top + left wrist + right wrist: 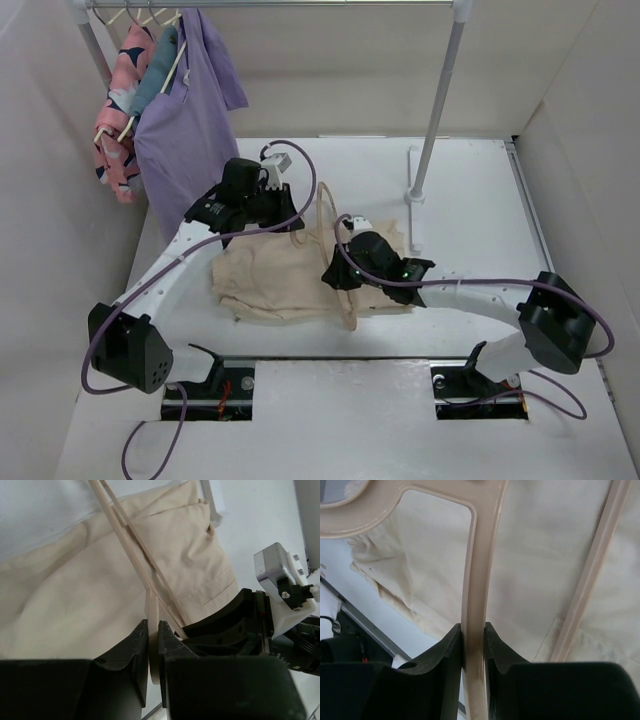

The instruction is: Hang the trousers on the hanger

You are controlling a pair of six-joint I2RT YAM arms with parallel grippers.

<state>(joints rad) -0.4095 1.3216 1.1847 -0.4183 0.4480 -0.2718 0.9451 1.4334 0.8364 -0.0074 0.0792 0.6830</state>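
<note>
The cream-beige trousers (pixel 270 282) lie folded and wrinkled on the white table between the arms. The thin pale beige hanger (pixel 346 308) is held up above their middle. My left gripper (pixel 291 216) is at the trousers' far edge. In the left wrist view it (pixel 153 630) is shut on a flat end of the hanger (pixel 152 607), with the hanger's thin bars running over the trousers (pixel 70 595). My right gripper (pixel 336 274) is over the trousers' right side. In the right wrist view it (pixel 474 632) is shut on a hanger bar (pixel 481 575) above the trousers (pixel 540 550).
A clothes rack stands at the back, with its upright pole (pixel 441 100) and foot (pixel 413 196) at the right. A purple shirt (pixel 190 125) and a pink patterned garment (pixel 118 115) hang at the back left. White walls close in both sides.
</note>
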